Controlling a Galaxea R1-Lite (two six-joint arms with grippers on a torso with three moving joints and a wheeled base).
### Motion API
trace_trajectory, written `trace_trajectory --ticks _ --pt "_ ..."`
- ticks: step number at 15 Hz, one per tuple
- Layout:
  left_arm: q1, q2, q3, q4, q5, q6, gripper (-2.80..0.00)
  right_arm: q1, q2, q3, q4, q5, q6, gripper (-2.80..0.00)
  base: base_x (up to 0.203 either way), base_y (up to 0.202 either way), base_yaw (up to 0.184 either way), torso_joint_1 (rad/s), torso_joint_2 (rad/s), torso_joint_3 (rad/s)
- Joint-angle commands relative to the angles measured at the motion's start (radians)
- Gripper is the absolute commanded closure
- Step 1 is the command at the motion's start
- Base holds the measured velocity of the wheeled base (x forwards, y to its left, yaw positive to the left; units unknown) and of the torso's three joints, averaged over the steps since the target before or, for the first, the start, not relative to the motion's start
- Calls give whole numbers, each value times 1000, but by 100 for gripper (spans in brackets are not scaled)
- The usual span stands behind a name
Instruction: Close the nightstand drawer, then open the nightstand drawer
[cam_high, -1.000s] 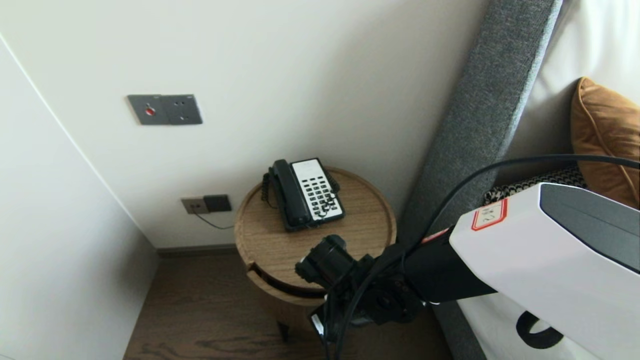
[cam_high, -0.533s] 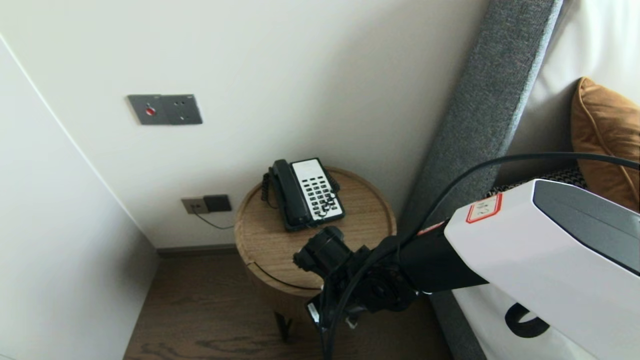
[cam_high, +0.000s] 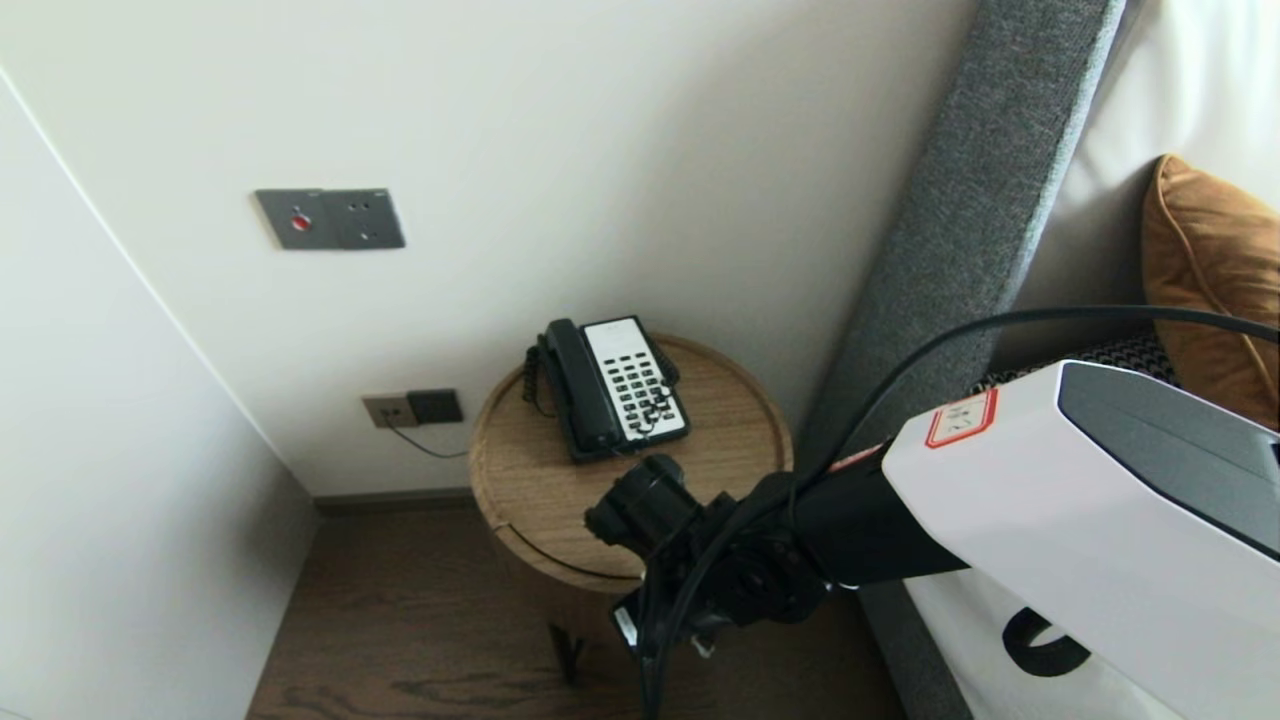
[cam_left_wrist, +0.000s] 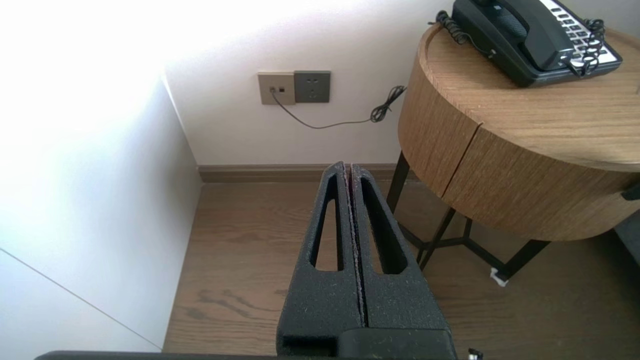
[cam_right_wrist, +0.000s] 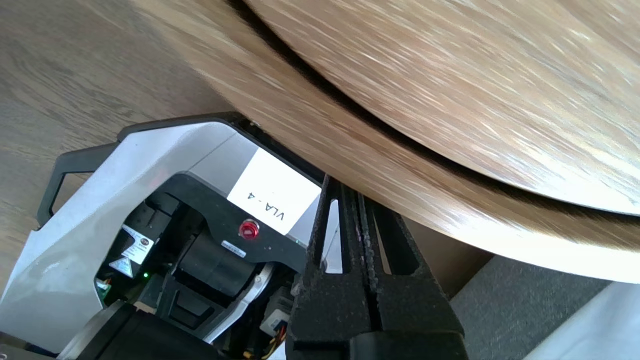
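The right gripper (cam_right_wrist: 351, 184), shut tight and empty, is by the round brown wooden table (cam_right_wrist: 450, 75). The left gripper (cam_left_wrist: 348, 167), shut too, hangs low.

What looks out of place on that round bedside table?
Only the phone cord: it lies coiled over the keypad, not beside it. The handset sits in place; the table shows no spill or damage. The right gripper, shut, sits by its front.
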Motion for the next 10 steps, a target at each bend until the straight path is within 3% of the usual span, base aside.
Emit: trace_trajectory --ticks 1,10 --pt "0 -5 2 -1 0 -1 0 2 -16 18 6 0 3 0 0 0 0 0 0 0" --pt "0 -2 0 1 -1 -2 0 -33 -202 139 3 -50 8 0 0 0 0 0 0 0"
